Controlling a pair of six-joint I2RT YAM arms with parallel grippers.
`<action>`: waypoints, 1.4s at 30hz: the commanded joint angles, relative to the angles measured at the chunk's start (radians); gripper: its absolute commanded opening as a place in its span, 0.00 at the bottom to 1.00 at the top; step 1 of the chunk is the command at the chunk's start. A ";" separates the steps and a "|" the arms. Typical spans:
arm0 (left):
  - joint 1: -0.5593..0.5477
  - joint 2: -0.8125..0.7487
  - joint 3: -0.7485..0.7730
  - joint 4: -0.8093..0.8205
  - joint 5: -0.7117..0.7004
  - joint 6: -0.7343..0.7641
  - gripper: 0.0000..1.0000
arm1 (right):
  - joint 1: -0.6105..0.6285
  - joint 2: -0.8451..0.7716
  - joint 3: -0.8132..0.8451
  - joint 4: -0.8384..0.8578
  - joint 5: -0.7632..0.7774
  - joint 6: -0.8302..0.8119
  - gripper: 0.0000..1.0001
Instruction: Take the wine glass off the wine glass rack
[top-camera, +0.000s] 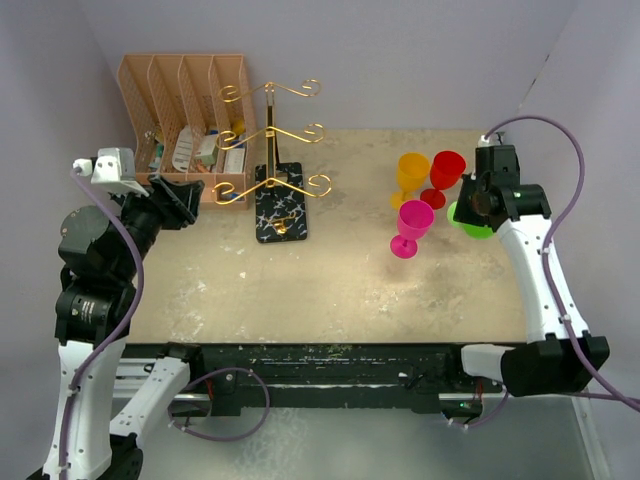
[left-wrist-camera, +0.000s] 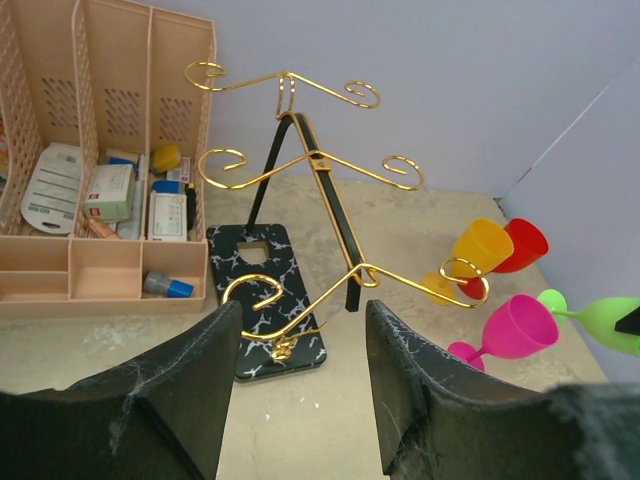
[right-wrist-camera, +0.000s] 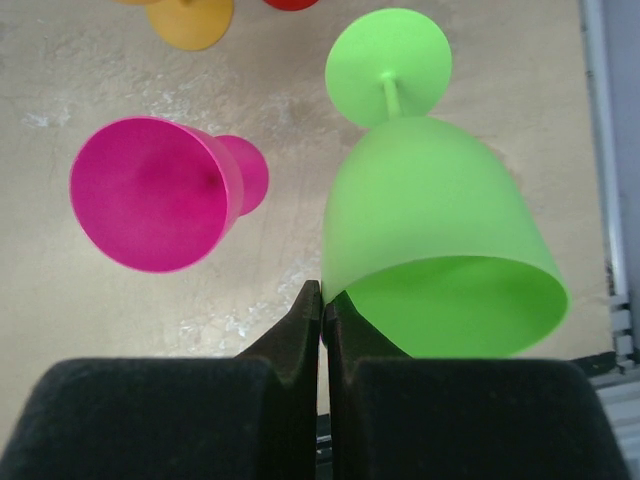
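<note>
The gold wire wine glass rack (top-camera: 272, 130) stands on its black veined base (top-camera: 281, 212) at the back left; its hooks are bare in the top and left wrist views (left-wrist-camera: 320, 165). My right gripper (top-camera: 481, 200) is shut on the rim of a green wine glass (right-wrist-camera: 430, 200), one finger inside the bowl and one outside (right-wrist-camera: 322, 295). The glass hangs tilted at the right of the table (top-camera: 470, 226) and shows in the left wrist view (left-wrist-camera: 610, 322). My left gripper (top-camera: 185, 200) is open and empty, just left of the rack base (left-wrist-camera: 303, 340).
A pink glass (top-camera: 413, 225), an orange glass (top-camera: 411, 175) and a red glass (top-camera: 446, 172) stand close together just left of the green one. A tan slotted organiser (top-camera: 185, 120) with small items stands behind my left gripper. Purple walls enclose the table.
</note>
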 joint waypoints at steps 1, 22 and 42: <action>-0.013 -0.012 -0.028 0.014 -0.060 0.051 0.56 | -0.045 0.027 -0.012 0.102 -0.128 0.018 0.00; -0.036 -0.001 -0.011 -0.004 -0.106 0.089 0.56 | -0.053 0.130 0.001 0.031 -0.128 -0.022 0.00; -0.054 0.170 0.144 -0.068 -0.112 0.091 0.56 | -0.046 0.172 0.003 0.015 -0.195 -0.036 0.00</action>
